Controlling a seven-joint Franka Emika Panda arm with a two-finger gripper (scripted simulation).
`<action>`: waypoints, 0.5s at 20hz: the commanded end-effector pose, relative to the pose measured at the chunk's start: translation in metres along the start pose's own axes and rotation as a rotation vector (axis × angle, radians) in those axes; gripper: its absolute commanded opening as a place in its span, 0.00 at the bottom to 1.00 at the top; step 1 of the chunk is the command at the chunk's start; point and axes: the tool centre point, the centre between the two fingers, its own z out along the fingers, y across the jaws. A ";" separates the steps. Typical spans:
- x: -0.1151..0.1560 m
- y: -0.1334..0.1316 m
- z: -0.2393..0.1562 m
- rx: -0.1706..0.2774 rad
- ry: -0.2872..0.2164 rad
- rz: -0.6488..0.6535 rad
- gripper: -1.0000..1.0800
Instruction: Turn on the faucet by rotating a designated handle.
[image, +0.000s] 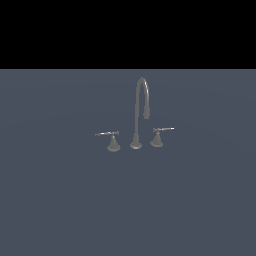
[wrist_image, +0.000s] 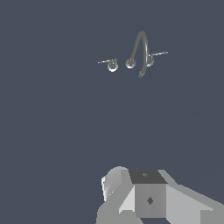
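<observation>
A small grey faucet (image: 136, 142) stands on the flat blue-grey floor, its tall gooseneck spout (image: 141, 95) arching toward the exterior view's right. Two thin lever handles sit on cone bases on either side of it. One handle (image: 107, 133) points to the exterior view's left, the other handle (image: 163, 129) to the right. The frames do not show which one is designated. From the wrist, the faucet (wrist_image: 130, 63) appears small and far off, both levers (wrist_image: 107, 61) (wrist_image: 158, 54) showing. My gripper (wrist_image: 146, 192) appears only as grey blocks at the wrist view's edge, well away from the faucet. The arm is out of the exterior view.
Plain blue-grey ground (image: 60, 200) stretches around the faucet on all sides. A black band (image: 128, 30) fills the top of the exterior view.
</observation>
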 end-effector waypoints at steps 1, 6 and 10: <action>0.000 0.000 0.000 0.000 0.000 0.000 0.00; 0.002 -0.002 0.004 0.000 0.000 0.014 0.00; 0.005 -0.008 0.013 0.000 0.001 0.044 0.00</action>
